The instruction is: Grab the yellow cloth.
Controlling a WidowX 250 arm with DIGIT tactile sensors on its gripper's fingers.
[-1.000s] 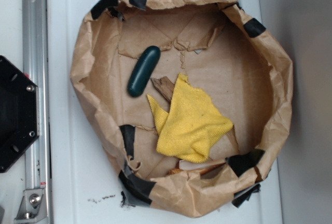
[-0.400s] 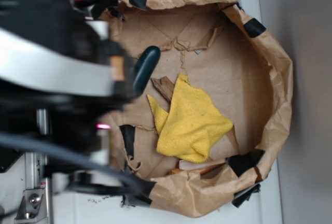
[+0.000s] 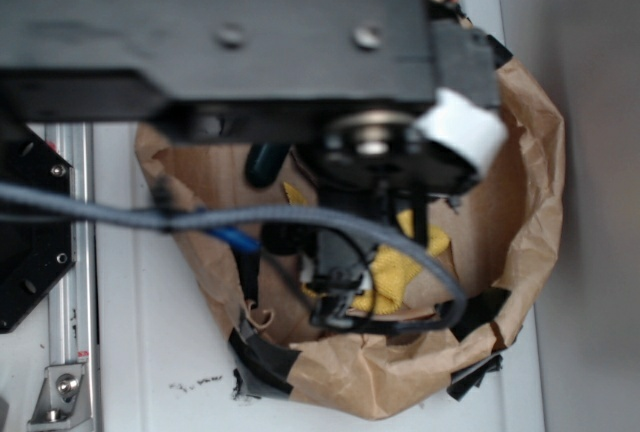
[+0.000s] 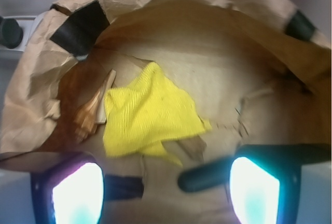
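I find no readable text, labels, brands or numbers in either view from my station.

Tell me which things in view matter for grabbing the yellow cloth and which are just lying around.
Part of the job:
- yellow cloth
- gripper, open above the cloth

Just lying about:
- dark green capsule
- wood scraps
- taped brown paper bag holding it all
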